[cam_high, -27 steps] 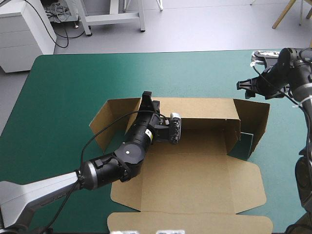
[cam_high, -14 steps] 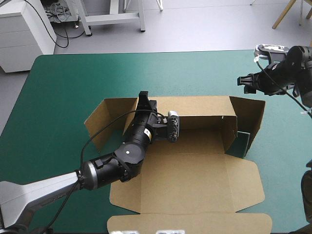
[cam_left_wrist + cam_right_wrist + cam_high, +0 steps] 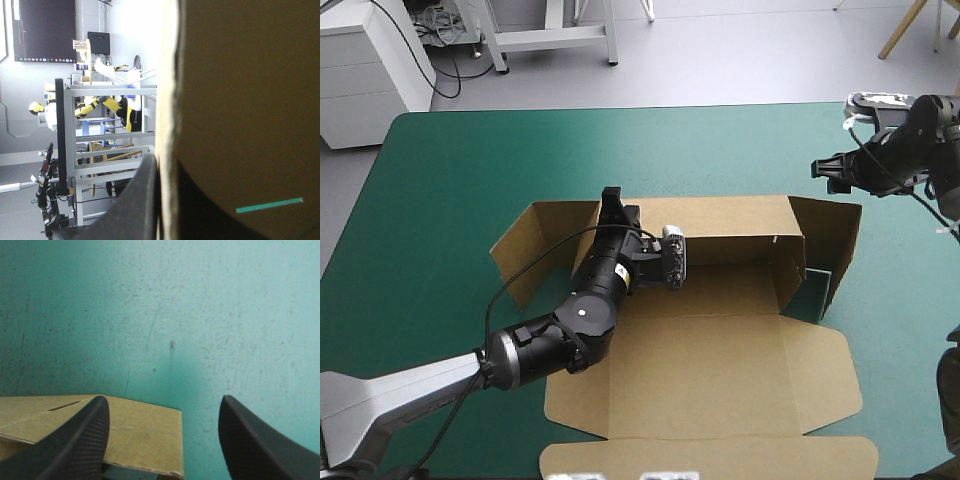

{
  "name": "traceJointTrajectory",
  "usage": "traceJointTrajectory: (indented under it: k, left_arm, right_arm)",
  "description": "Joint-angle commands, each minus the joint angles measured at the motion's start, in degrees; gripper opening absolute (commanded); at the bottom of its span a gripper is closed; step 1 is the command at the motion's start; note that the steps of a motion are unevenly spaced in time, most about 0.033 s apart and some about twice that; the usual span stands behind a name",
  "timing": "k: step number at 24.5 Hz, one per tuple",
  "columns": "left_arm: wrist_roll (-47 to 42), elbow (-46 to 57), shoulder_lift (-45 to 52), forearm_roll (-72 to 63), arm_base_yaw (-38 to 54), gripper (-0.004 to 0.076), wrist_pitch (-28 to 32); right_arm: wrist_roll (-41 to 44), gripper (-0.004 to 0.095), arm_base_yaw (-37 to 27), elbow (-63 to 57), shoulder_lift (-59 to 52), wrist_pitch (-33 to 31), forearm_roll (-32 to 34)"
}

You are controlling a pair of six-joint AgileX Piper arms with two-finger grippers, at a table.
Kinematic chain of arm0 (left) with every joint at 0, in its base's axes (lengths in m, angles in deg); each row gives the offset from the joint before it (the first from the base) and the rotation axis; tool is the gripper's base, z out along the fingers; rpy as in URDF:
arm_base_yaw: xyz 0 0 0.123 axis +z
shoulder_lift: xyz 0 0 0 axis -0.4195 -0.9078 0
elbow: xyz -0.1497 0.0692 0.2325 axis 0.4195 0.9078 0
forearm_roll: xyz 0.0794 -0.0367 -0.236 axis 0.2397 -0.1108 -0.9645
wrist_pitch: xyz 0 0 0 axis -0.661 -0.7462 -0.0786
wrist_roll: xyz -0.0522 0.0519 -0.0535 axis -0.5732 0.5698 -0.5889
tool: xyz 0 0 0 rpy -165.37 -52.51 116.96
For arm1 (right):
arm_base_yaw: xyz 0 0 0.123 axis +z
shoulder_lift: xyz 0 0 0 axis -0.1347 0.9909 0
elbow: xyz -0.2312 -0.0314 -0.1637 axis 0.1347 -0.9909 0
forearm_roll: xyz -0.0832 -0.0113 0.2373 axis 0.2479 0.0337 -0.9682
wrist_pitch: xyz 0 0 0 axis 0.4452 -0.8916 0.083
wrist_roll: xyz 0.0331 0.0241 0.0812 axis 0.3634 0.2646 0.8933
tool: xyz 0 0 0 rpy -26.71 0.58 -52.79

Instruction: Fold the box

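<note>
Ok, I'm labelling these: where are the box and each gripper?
box (image 3: 720, 370): high view, flat near panel.
left gripper (image 3: 613, 200): high view, fingertips pinching the far wall.
right gripper (image 3: 164, 399): right wrist view, gap between open fingers.

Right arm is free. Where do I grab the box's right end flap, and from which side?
Take the right end flap by its top edge, coming down from above. It stands nearly upright, so that thin edge is free on both faces, and the open right gripper hovers just beyond it. The left gripper pinches the back wall, which should steady the box.
</note>
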Motion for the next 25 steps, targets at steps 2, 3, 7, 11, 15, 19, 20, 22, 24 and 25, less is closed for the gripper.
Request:
traceJointTrajectory:
  k: [2,3,7,11,15,19,20,22,24,25]
  left_arm:
    - [-1.35,-1.00,2.09,-0.29,-0.11,-0.0010,-2.75]
    - [-1.71,-1.00,2.09,-0.29,-0.11,-0.0010,-2.75]
    - [-2.50,-1.00,2.09,-0.29,-0.11,-0.0010,-2.75]
    - [-2.65,-1.00,2.09,-0.29,-0.11,-0.0010,-2.75]
    - [-3.75,-1.00,2.09,-0.29,-0.11,-0.0010,-3.52]
    - [-3.75,-1.00,2.09,-0.29,-0.11,-0.0010,-3.95]
    - [-3.75,-1.00,2.09,-0.29,-0.11,-0.0010,-3.83]
    - [-3.63,-1.00,2.09,-0.29,-0.11,-0.0010,-3.17]
    - [-2.94,-1.00,2.09,-0.29,-0.11,-0.0010,-2.85]
    - [-1.75,-1.00,2.09,-0.29,-0.11,-0.0010,-2.72]
  right_arm:
    - [-1.90,0.0576,0.06,1.44,-1.24,1.64,-0.29]
    - [-2.14,0.0576,0.06,1.44,-0.94,1.64,-0.37]
    - [-3.01,0.0576,0.06,1.26,-0.70,1.64,-0.76]
    - [-3.01,0.0576,0.06,-1.36,-0.70,1.64,-0.76]
    - [-3.04,0.0576,0.06,-9.69,-1.66,1.64,-0.81]
    - [-6.19,0.0576,0.06,-13.83,-5.42,1.64,-4.06]
    - [-6.85,0.0576,0.06,-14.49,-6.46,1.64,-4.77]
    - [-8.72,0.0576,0.06,-16.30,-8.82,2.28,-6.65]
    - [-9.84,0.0576,0.06,-18.83,-11.27,4.69,-8.37]
    - [-10.72,0.0576,0.06,-20.02,-12.41,6.02,-9.34]
